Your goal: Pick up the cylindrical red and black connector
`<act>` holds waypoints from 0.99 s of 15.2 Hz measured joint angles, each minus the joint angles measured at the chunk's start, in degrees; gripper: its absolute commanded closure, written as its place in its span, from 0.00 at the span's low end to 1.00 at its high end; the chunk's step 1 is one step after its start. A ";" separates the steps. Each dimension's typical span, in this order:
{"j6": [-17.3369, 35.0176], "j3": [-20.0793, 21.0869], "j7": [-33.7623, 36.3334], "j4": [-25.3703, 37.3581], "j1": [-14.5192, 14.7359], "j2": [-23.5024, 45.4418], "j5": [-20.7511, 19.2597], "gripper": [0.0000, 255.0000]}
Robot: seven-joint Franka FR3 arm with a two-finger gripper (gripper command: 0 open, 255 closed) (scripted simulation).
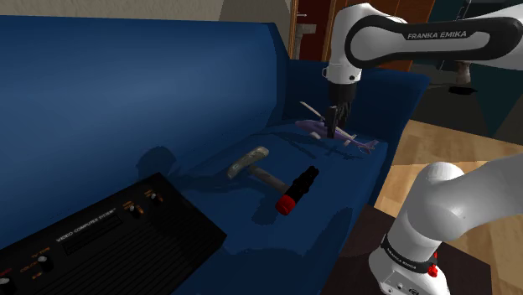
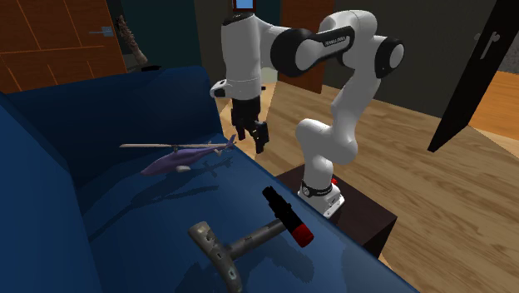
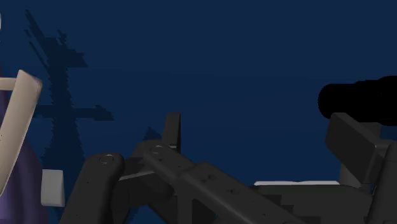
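By the sofa [image 1: 100, 92] edge, the connector [image 1: 298, 189] lies clear of the spread, empty gripper [image 2: 252, 140].

The connector [image 1: 297, 190], a cylinder with a black body and a red end cap, lies flat on the seat of the blue sofa [image 1: 126, 92]. The red end points along the seat, toward the game console. A hammer [image 1: 254, 168] with a grey head lies just beside it, toward the shoulder view's left. A black game console [image 1: 100, 247] sits at lower left. The hand [image 1: 336, 131] hangs at a purple toy helicopter [image 1: 323, 127], farther back on the seat and well apart from the connector.
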 measured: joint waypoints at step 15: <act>9.92 29.13 63.63 -11.30 -10.47 -8.84 23.30 0.00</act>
